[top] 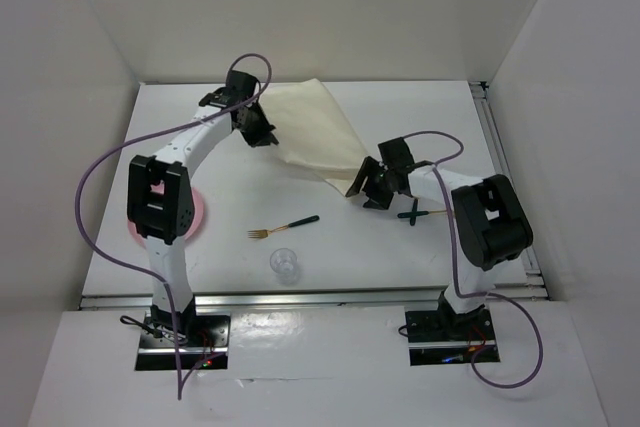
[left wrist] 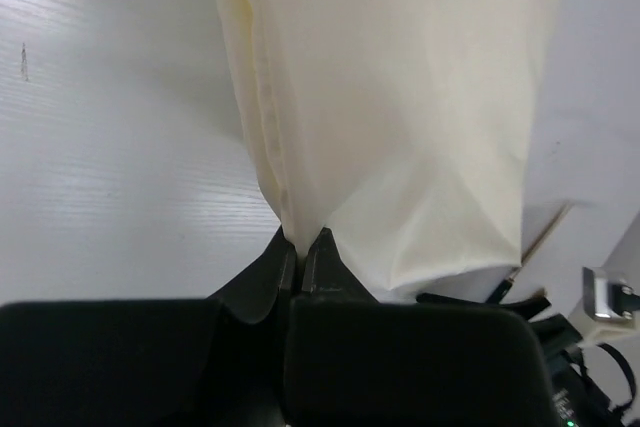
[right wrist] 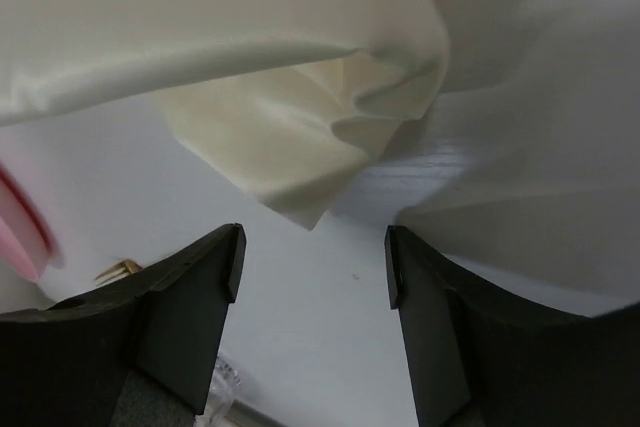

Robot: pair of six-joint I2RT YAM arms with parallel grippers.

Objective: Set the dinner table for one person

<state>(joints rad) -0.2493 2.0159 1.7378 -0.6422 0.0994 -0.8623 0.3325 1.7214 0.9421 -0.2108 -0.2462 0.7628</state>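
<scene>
A cream cloth mat [top: 315,127] lies crumpled on the white dinner table [top: 420,112], partly lifted. My left gripper [top: 266,135] is shut on the mat's left edge; in the left wrist view the fingertips [left wrist: 300,244] pinch the cloth [left wrist: 400,97]. My right gripper [top: 362,191] is open just short of the mat's near right corner; in the right wrist view the gripper [right wrist: 312,247] is empty, with the cloth corner [right wrist: 300,202] just ahead of it. A fork [top: 283,226] with a dark green handle and a clear glass [top: 285,264] sit at the table's near middle.
A pink plate [top: 198,215] lies at the near left, partly under my left arm, and shows in the right wrist view [right wrist: 22,232]. Another green-handled utensil [top: 420,213] lies beside my right arm. Aluminium rails [top: 500,147] edge the table, with white walls round it.
</scene>
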